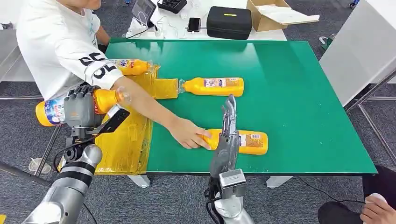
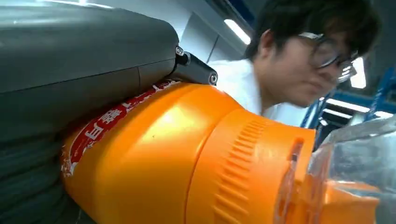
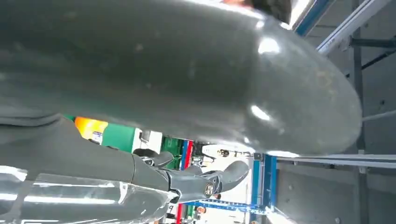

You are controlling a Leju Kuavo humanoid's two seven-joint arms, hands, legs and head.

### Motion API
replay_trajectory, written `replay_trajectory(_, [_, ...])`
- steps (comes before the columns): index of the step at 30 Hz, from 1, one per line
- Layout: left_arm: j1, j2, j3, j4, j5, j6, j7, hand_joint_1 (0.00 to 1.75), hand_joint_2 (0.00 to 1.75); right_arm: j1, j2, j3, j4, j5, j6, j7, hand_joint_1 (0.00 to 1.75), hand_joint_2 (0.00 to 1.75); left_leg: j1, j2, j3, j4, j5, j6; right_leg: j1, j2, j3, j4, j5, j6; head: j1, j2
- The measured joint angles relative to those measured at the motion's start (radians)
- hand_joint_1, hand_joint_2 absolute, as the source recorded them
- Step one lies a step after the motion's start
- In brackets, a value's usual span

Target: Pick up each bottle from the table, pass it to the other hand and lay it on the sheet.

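My left hand (image 1: pixel 82 108) grips an orange bottle (image 1: pixel 50 111) lying sideways, held up left of the table over the yellow sheet's (image 1: pixel 126 140) near part; up close the same bottle (image 2: pixel 177 158) shows against the hand (image 2: pixel 70 70). My right hand (image 1: pixel 227 135) stands edge-on with straight fingers over a bottle (image 1: pixel 250 141) near the table's front edge, holding nothing. A person's hand (image 1: pixel 187 134) rests on that bottle's cap end. Another bottle (image 1: pixel 212 87) lies mid-table with its cap at the sheet's edge. A further one (image 1: pixel 130 66) lies on the sheet at the back.
The green table (image 1: pixel 299 102) has open room on its right half. A person in a white shirt (image 1: pixel 56 42) leans in from the back left, arm stretched across the sheet. A black case (image 1: pixel 229 22) and a cardboard box (image 1: pixel 268 14) lie on the table behind.
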Motion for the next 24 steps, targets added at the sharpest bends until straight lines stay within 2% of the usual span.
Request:
replay_trajectory(5, [-0.005, 0.017, 0.001, 0.039, -0.014, -0.001, 0.000, 1.75, 1.75, 0.001, -0.001, -0.001, 0.000, -0.002, 0.005, 0.000, 0.00, 0.00, 0.000, 0.000, 0.000, 0.000, 0.000, 0.000, 0.000, 0.000, 0.000, 0.000, 0.000, 0.000, 0.000, 0.000])
replay_trajectory(10, [-0.016, 0.041, -0.009, 0.133, -0.088, -0.061, 0.007, 1.75, 1.75, 0.003, -0.001, -0.003, 0.000, -0.018, 0.045, 0.000, 0.00, 0.00, 0.000, 0.000, 0.000, 0.000, 0.000, 0.000, 0.000, 0.001, 0.000, 0.000, 0.000, 0.000, 0.000, 0.000])
replay_trajectory(16, [-0.014, 0.084, -0.019, 0.220, -0.084, -0.151, -0.032, 1.75, 1.75, 0.007, -0.001, -0.006, 0.000, -0.030, 0.091, 0.000, 0.00, 0.00, 0.000, 0.001, 0.000, 0.000, 0.000, 0.000, 0.000, 0.001, 0.000, 0.000, 0.000, 0.000, 0.000, 0.000])
replay_trajectory(24, [0.012, 0.097, -0.031, 0.258, -0.079, -0.237, -0.094, 1.75, 1.75, 0.007, -0.001, -0.012, 0.016, -0.031, 0.132, 0.000, 0.00, 0.00, 0.000, 0.001, 0.000, 0.000, 0.000, 0.000, 0.000, 0.001, -0.001, 0.000, 0.000, 0.000, 0.000, 0.000])
